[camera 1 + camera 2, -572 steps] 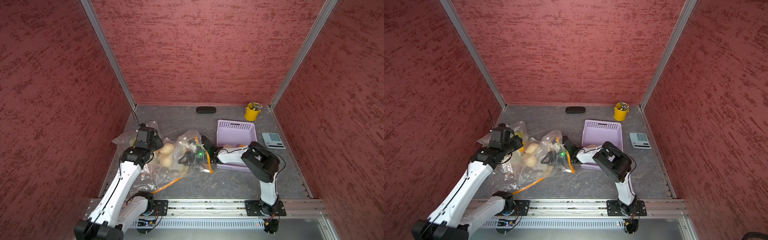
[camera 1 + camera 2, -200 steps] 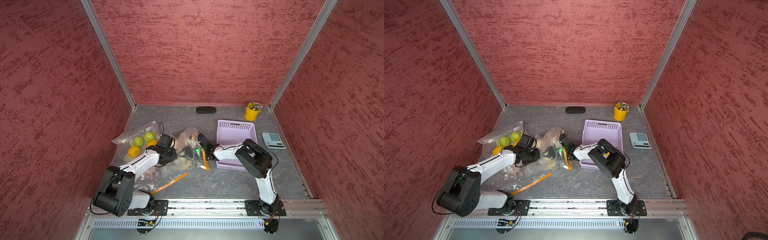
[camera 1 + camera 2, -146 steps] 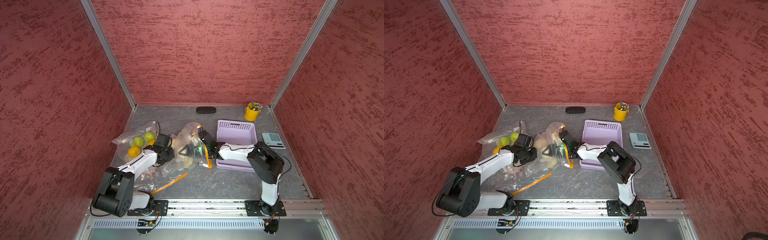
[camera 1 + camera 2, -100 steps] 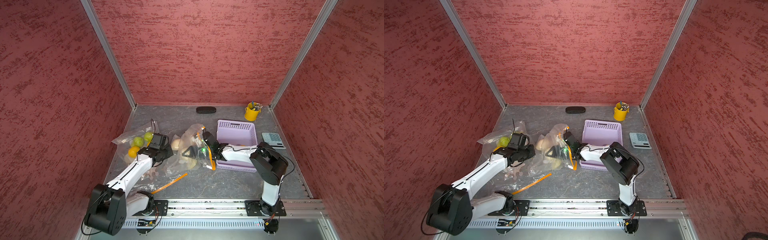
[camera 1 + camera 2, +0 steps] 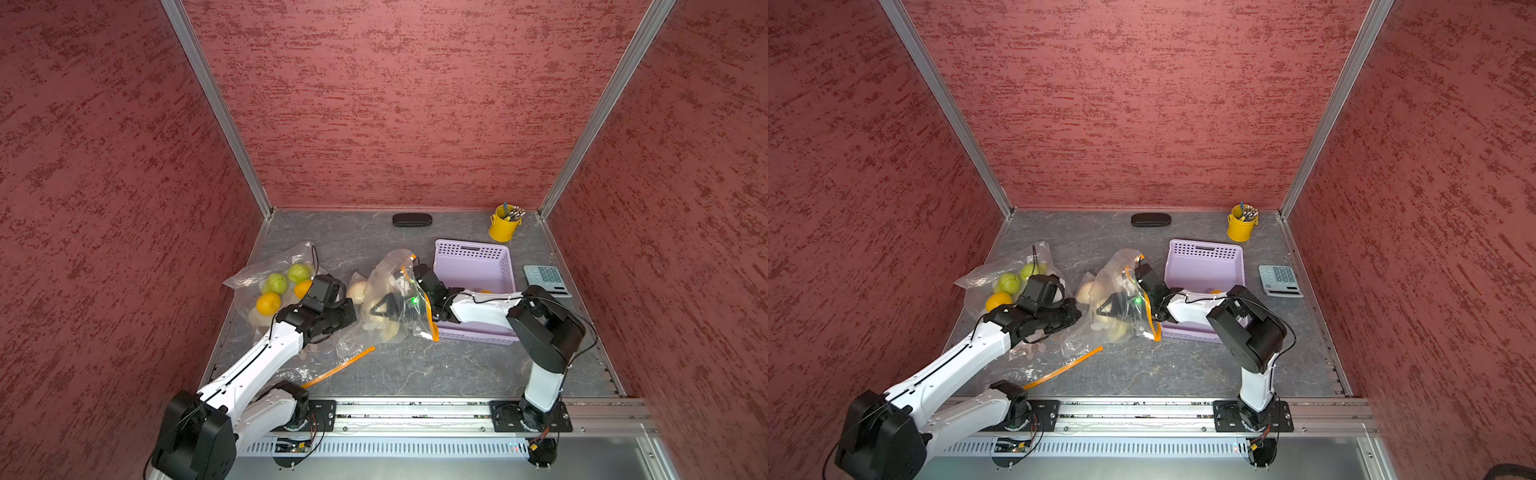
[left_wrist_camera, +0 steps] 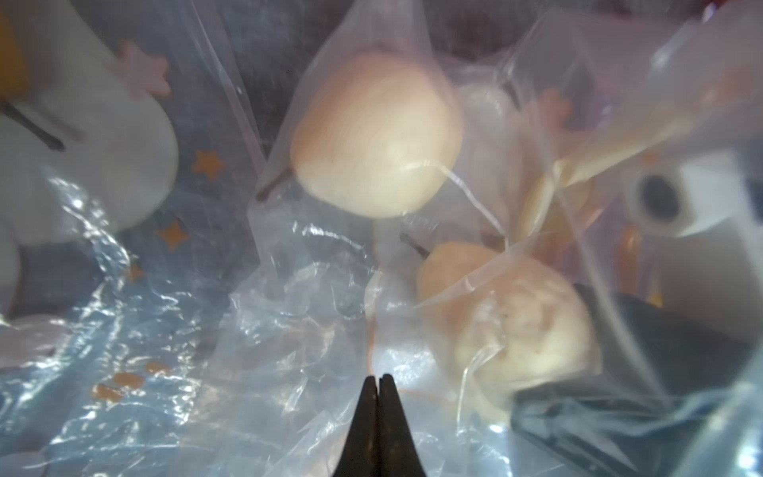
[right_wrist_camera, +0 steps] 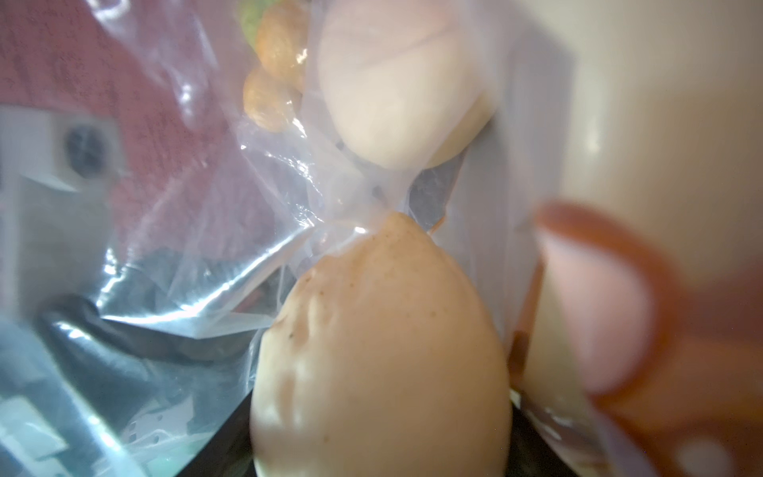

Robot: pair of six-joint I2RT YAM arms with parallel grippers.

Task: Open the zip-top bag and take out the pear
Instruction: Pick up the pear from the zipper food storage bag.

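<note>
Clear, crumpled bag (image 5: pixel 390 266): inside, right gripper (image 5: pixel 381 306) straddles a pale tan, speckled pear (image 7: pixel 380 351), clamped or not unclear; left gripper (image 6: pixel 375 382) fingers pressed together.

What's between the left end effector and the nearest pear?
Only crumpled clear bag film: the left wrist view shows it between the shut left end effector and the pear, nothing else.

Bag film (image 7: pixel 198 264), seemingly close around pear (image 7: pixel 380 351)

My left arm (image 5: pixel 266 353) and right arm (image 5: pixel 482 309): white links, black joints, thin black cables (image 5: pixel 494 295), black bases (image 5: pixel 503 415) on a silver rail (image 5: pixel 415 417); left gripper (image 6: pixel 377 378) has black tapered fingers (image 6: pixel 363 425).
</note>
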